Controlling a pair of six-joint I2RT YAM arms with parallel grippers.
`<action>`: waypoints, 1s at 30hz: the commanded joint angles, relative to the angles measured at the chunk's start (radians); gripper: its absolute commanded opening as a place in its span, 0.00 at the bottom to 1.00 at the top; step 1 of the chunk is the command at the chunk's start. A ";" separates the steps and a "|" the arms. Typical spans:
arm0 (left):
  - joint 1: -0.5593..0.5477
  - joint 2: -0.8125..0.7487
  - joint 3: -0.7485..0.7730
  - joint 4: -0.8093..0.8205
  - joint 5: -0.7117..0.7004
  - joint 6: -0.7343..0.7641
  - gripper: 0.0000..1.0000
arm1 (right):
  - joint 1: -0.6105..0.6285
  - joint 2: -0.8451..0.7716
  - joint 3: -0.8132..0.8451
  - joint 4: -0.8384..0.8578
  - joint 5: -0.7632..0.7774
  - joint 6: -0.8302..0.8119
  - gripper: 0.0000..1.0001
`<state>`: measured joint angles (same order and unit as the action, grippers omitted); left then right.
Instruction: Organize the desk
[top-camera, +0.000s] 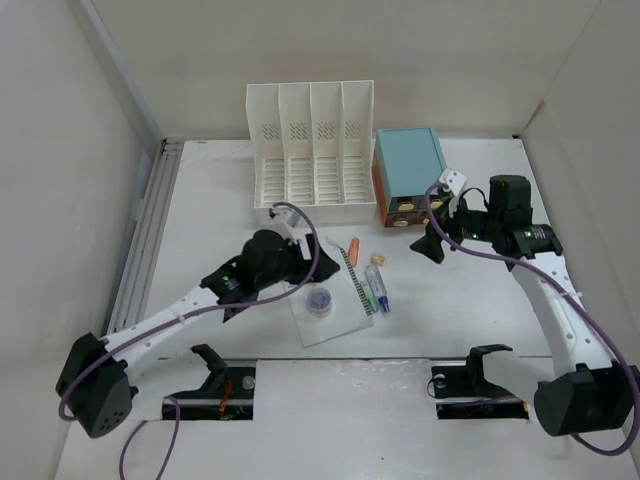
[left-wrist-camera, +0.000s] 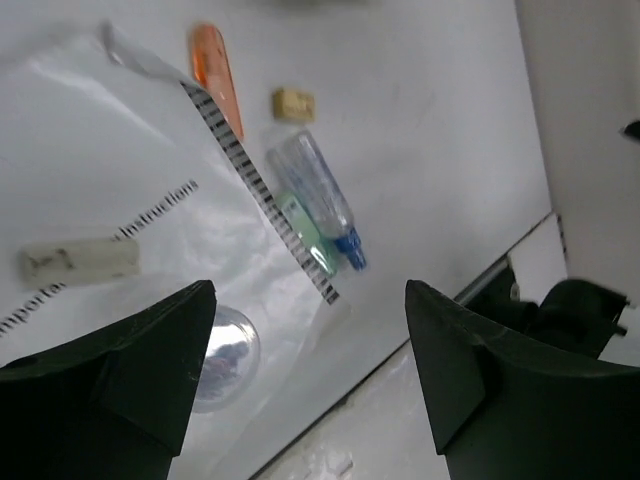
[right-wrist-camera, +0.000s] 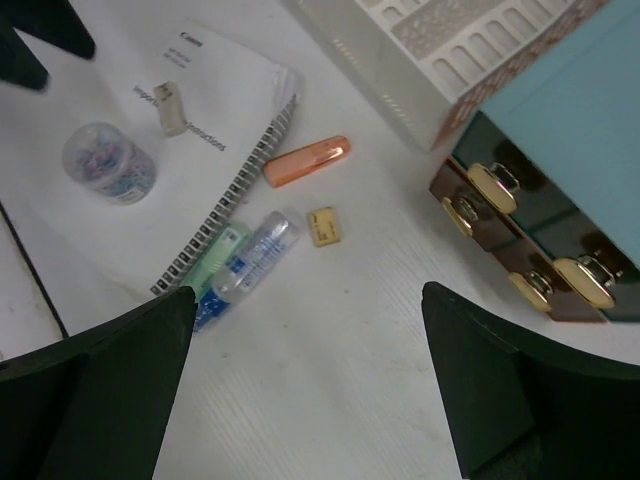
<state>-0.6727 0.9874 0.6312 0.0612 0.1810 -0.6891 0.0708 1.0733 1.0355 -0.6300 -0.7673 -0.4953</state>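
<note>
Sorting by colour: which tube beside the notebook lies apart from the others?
The orange tube; the green tube and clear blue-capped tube lie side by side.

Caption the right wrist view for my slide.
Open right gripper above the desk, framing a spiral notebook, an orange marker and the teal drawer box.

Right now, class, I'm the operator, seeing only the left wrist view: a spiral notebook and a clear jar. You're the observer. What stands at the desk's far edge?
Observer: A white slotted file rack stands at the far edge of the desk.
Operator: Where is the right gripper?
Observer: The right gripper hovers open, holding nothing, in front of the teal-topped drawer box beside that rack.
</note>
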 joint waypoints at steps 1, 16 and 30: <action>-0.157 0.042 0.027 -0.003 -0.128 -0.018 0.74 | 0.032 -0.035 0.035 -0.016 -0.076 -0.061 0.99; -0.422 0.004 -0.079 -0.233 -0.606 -0.335 0.48 | 0.032 -0.141 0.008 -0.016 -0.104 -0.071 0.99; -0.349 -0.218 -0.280 -0.253 -0.741 -0.702 0.98 | 0.041 -0.150 -0.021 0.007 -0.104 -0.057 0.99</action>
<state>-1.0508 0.7315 0.3664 -0.2302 -0.5491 -1.3678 0.1013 0.9401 1.0302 -0.6529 -0.8455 -0.5461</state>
